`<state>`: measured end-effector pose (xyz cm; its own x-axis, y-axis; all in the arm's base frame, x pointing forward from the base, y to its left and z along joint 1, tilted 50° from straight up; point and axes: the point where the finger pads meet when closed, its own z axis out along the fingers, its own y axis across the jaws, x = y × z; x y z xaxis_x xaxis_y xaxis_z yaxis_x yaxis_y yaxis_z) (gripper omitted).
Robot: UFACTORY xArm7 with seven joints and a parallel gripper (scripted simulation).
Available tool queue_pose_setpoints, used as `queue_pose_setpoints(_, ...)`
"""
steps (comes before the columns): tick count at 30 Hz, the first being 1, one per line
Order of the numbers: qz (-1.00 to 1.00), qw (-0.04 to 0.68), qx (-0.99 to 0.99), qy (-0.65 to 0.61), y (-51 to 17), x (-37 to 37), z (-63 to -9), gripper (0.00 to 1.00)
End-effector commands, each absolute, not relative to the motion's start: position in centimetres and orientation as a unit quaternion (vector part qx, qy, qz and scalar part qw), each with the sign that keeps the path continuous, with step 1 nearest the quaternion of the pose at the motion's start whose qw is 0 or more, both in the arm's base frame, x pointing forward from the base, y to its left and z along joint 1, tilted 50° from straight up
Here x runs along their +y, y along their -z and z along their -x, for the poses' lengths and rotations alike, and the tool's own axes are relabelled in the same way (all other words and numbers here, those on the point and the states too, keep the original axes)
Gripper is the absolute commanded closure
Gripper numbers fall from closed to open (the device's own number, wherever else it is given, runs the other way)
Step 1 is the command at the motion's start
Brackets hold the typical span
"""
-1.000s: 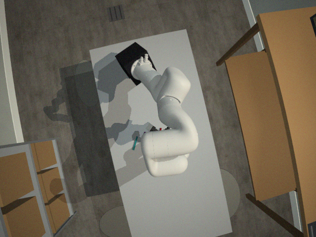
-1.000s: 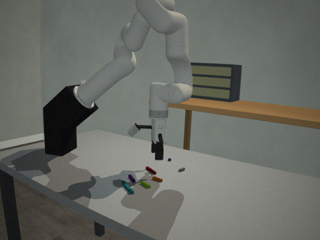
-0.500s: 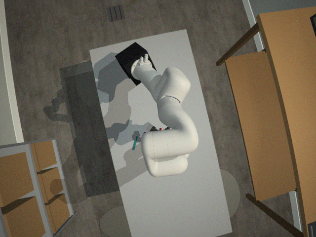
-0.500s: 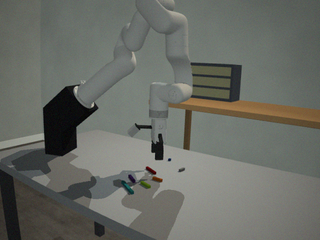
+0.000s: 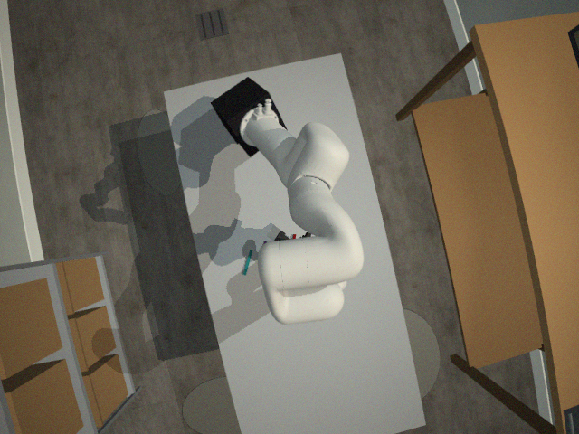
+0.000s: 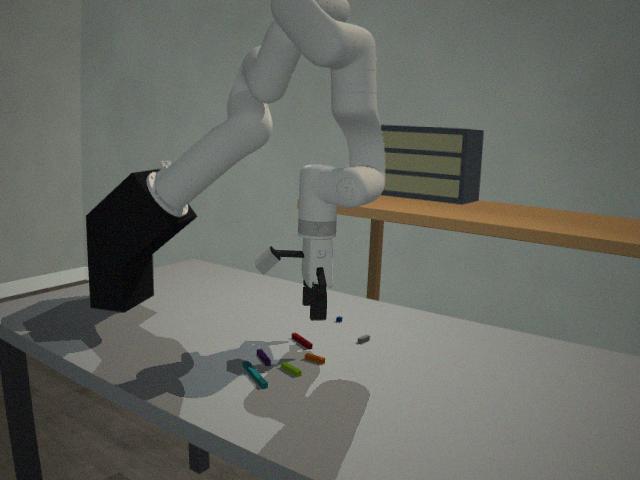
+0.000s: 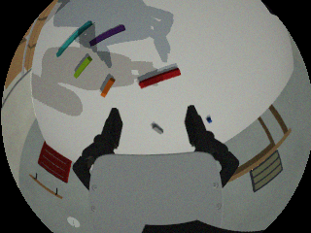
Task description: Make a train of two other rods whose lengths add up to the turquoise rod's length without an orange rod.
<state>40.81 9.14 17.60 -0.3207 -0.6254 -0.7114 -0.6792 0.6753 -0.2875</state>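
My gripper [image 6: 315,304] hangs open and empty above the table; it also shows in the wrist view [image 7: 155,128]. The small grey rod [image 7: 157,128] lies on the table below, between my fingers in that view, and to the right in the side view [image 6: 363,338]. The red rod [image 7: 159,78] lies ahead of it [image 6: 301,340]. The turquoise rod [image 7: 74,38], purple rod [image 7: 107,35], lime rod [image 7: 84,65] and orange rod [image 7: 108,85] lie further on. The tiny blue rod [image 7: 209,118] is by my right finger. In the top view the arm hides most rods; the turquoise rod [image 5: 248,261] shows.
The black robot base [image 6: 121,240] stands at the table's far left. A wooden side table [image 6: 491,219] with a dark slatted box [image 6: 431,163] stands behind the table. The wrist camera block [image 6: 268,259] sticks out beside the gripper.
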Motion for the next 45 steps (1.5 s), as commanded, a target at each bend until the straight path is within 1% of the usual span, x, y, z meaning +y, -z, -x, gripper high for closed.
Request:
queue_pose_setpoints(1, 0.417, 0.424, 0.804, -0.022, -17.6, 8.8, -40.9, 0.0)
queue_pose_setpoints(19, 0.642, 0.411, 0.636, 0.122, -16.5, 5.0, -42.3, 0.0)
queue_pose_setpoints(21, 0.642, 0.411, 0.636, 0.122, -16.5, 5.0, -42.3, 0.0)
queue_pose_setpoints(22, 0.674, 0.404, 0.602, 0.144, -16.4, 4.5, -42.4, 0.0)
queue_pose_setpoints(36, 0.798, 0.361, 0.426, 0.229, -15.9, 2.6, -42.9, 0.0)
queue_pose_setpoints(38, 0.798, 0.361, 0.426, 0.229, -15.9, 2.6, -42.9, 0.0)
queue_pose_setpoints(39, 0.819, 0.349, 0.384, 0.244, -15.8, 2.2, -43.0, 0.0)
queue_pose_setpoints(45, 0.854, 0.325, 0.303, 0.27, -15.5, 1.7, -43.0, 0.0)
